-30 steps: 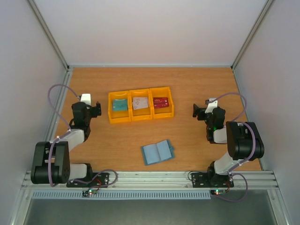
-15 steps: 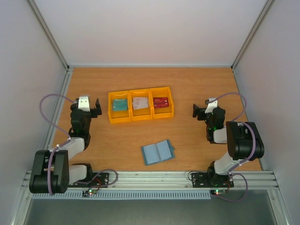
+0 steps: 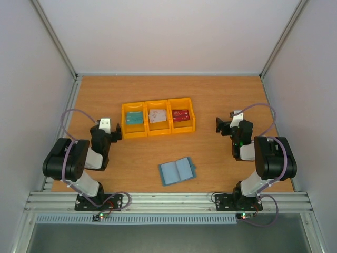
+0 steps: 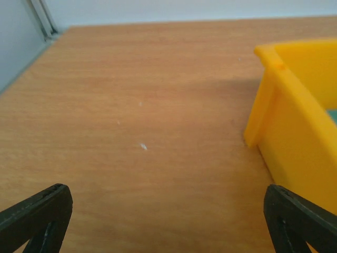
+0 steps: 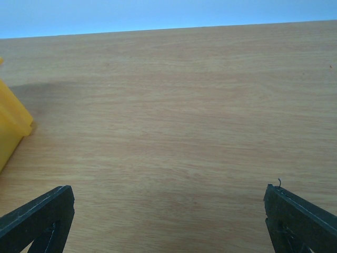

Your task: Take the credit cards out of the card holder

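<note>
— 3 credit cards [image 3: 156, 116] in the yellow bins [image 3: 158, 131], 1 per compartment: teal-green card [image 3: 135, 118] at the left end, whitish card [image 3: 157, 115] in the middle, red card [image 3: 180, 115] at the right end.
— And the card holder [image 3: 177, 171]?
— Lying open on the table [image 3: 210, 95], nearer the arms than the bins, well apart from them.
— And the left gripper [image 3: 115, 135]?
— Spread wide, empty, just beside the bins' left end.
— And the right gripper [image 3: 218, 125]?
— Spread wide too, empty, off the bins' right end, apart.
</note>
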